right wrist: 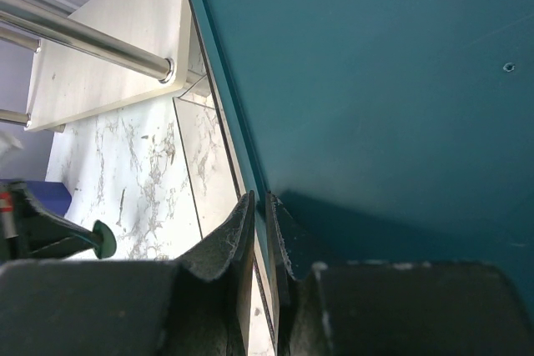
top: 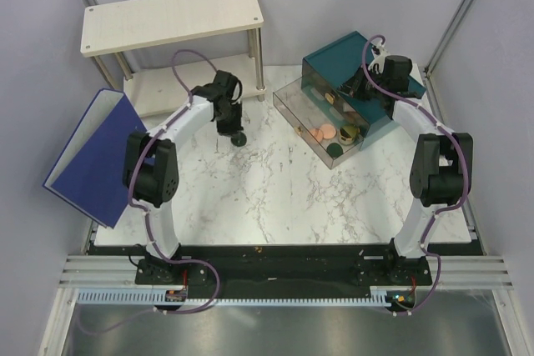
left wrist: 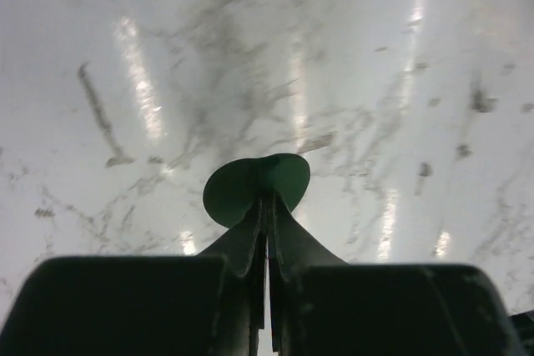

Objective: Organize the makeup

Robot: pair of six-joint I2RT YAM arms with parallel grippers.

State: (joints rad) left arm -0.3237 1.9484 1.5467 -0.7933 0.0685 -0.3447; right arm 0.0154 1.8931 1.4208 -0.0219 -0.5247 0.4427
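My left gripper (top: pixel 237 132) is shut on the edge of a dark green round makeup puff, held on edge just above the marble table; in the left wrist view the puff (left wrist: pixel 242 189) sticks out past my closed fingertips (left wrist: pixel 269 203). My right gripper (top: pixel 357 82) is shut on the top rim of the teal drawer box (top: pixel 346 52), and the rim (right wrist: pixel 250 164) runs between my fingers (right wrist: pixel 263 206). The box's clear drawer (top: pixel 292 104) is pulled out and holds peach-pink compacts (top: pixel 322 132), a gold-rimmed tin (top: pixel 348 132) and another dark green puff (top: pixel 334 148). I cannot make out the tubes.
A white two-level shelf (top: pixel 171 18) with metal legs stands at the back left. A blue binder (top: pixel 96 156) leans off the table's left edge. The left gripper with its puff shows at the lower left of the right wrist view (right wrist: pixel 100 241).
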